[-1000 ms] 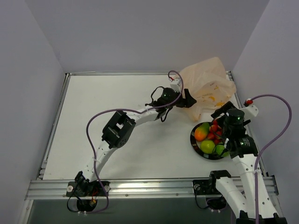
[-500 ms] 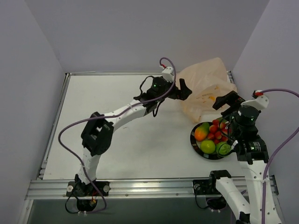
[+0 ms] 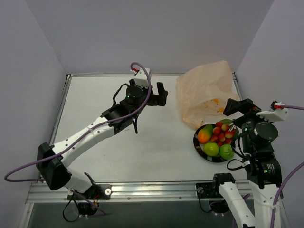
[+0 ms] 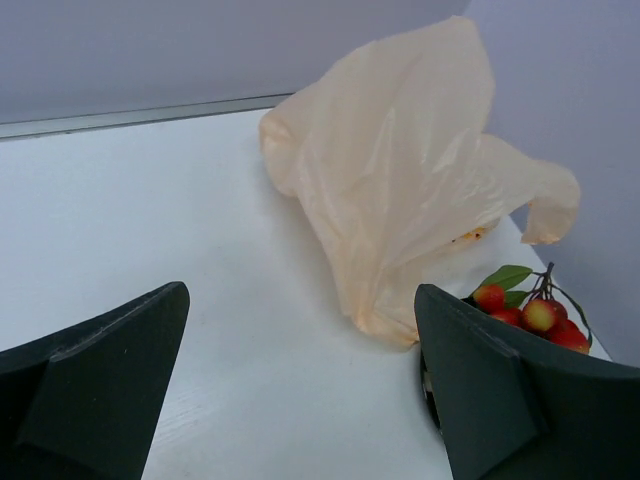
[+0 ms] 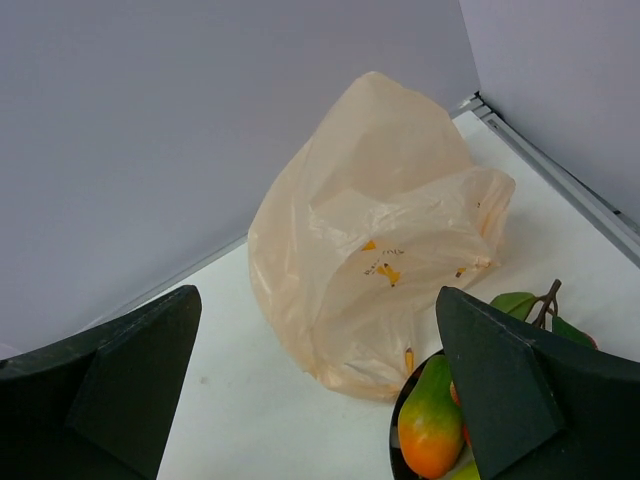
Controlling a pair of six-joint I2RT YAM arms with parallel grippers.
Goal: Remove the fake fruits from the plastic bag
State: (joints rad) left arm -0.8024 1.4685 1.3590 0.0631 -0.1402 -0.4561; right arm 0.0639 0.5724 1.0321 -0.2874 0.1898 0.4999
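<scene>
left gripper (image 3: 160, 95) and right gripper (image 3: 237, 107): wide open, empty. fruits (image 3: 216, 140) lie on the plate (image 3: 195, 141) at 4 o'clock; the bag (image 3: 204, 88) slumps beside it at 1 o'clock. yellowish mark (image 3: 215, 101) inside may be fruit. tug the bag and you may tip the plate.

left gripper (image 3: 159, 96), right gripper (image 5: 318, 298), both hovering, jaws apart

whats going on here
The job is taking fake fruits out of a plastic bag. A mango, red berries and two green apples lie on the black-rimmed plate beside the bag. The left end effector and right end effector are both open and empty, not touching the bag. Whether it's empty is unclear.
</scene>
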